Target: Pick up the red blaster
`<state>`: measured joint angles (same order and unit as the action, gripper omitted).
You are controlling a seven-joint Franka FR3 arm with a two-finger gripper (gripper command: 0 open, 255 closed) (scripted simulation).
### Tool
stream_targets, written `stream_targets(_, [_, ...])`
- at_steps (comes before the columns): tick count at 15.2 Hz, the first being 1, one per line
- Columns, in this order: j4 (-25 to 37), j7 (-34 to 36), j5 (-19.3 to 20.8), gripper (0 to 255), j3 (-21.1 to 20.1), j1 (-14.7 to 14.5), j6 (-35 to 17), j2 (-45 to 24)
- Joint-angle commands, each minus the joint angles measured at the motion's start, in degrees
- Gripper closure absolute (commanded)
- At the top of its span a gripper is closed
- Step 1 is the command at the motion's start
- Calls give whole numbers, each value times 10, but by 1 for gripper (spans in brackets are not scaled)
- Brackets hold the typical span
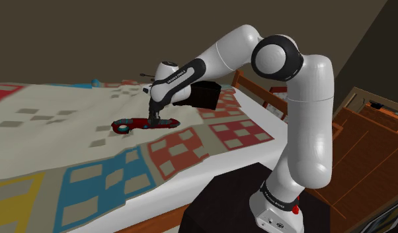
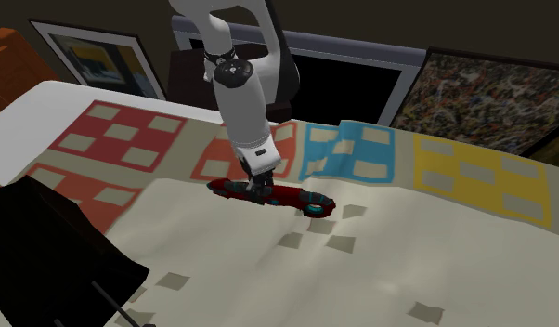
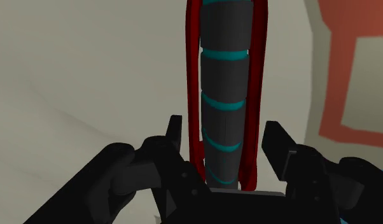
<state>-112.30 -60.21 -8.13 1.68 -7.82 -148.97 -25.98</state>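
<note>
Looking along the gripper (image 3: 224,130), I see the red blaster (image 3: 225,95) lying flat between the fingers. Its dark grey barrel with teal bands runs straight away from the hand. The fingers (image 3: 175,132) stand apart, one just beside each red edge, and I cannot tell if either touches it.

In the shoulder view the blaster (image 1: 133,125) rests on the pale middle of a patchwork quilt (image 1: 98,179), its teal-ringed end poking out from the gripper (image 1: 153,121) toward that view's left. The arm reaches out from the stand (image 1: 247,198), elbow high and forearm sloping down, the hand pointing almost straight down onto the toy (image 2: 292,197).

A dark box (image 1: 205,96) sits on the bed behind the forearm, well apart from the blaster. Framed pictures (image 2: 482,93) stand along the bedside.
</note>
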Motion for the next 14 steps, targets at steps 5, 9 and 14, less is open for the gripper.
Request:
stream_targets(5, [0,0,0,255,0,0,-1,-1])
stream_targets(9, [1,1,0,255,0,-1,-1,-1])
stream_targets(14, [4,6,5,255,3,-3,29,25])
